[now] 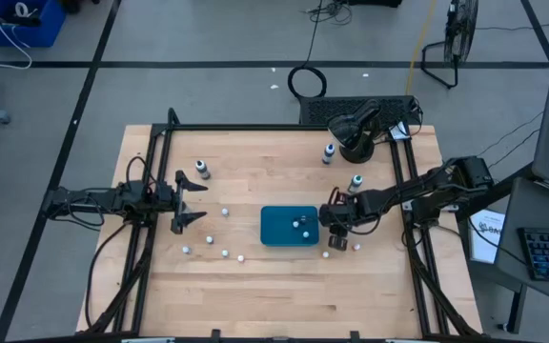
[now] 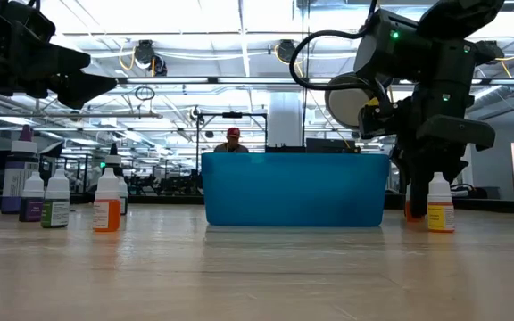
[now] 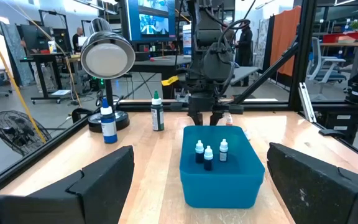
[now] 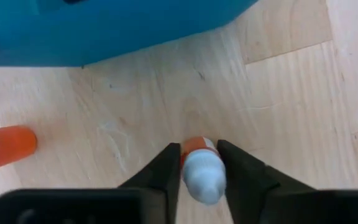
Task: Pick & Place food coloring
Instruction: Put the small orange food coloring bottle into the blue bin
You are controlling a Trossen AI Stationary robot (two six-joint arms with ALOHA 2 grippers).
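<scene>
A: Nearest the right wrist camera is a small orange bottle (image 4: 202,163), white cap toward the lens, sitting between the two dark fingers (image 4: 165,169) of the right gripper (image 4: 199,169). The fingers look pressed to its sides, so I'd call it gripped, though only just.

B: Which way does it run?

A: Its long axis points straight along the gripper's approach, upright on the wooden table (image 1: 255,286), so a plain lift should free it. A second orange bottle (image 4: 8,146) stands close by and untouched.

B: And where does it go?

A: The teal tray (image 1: 289,227) is just beside the right gripper (image 1: 336,217), toward the table's middle. Three bottles (image 3: 207,153) already stand inside it. The carry is short: up, across the near wall, down.

B: The other arm?

A: The left gripper (image 1: 185,203) hovers on the far side of the tray, spread wide and empty. It is nearer the loose small bottles (image 1: 213,245) scattered on its side. Taller bottles (image 1: 201,170) wait toward the back, by the black round stand (image 1: 355,145). For this bottle the right arm is plainly closer
</scene>
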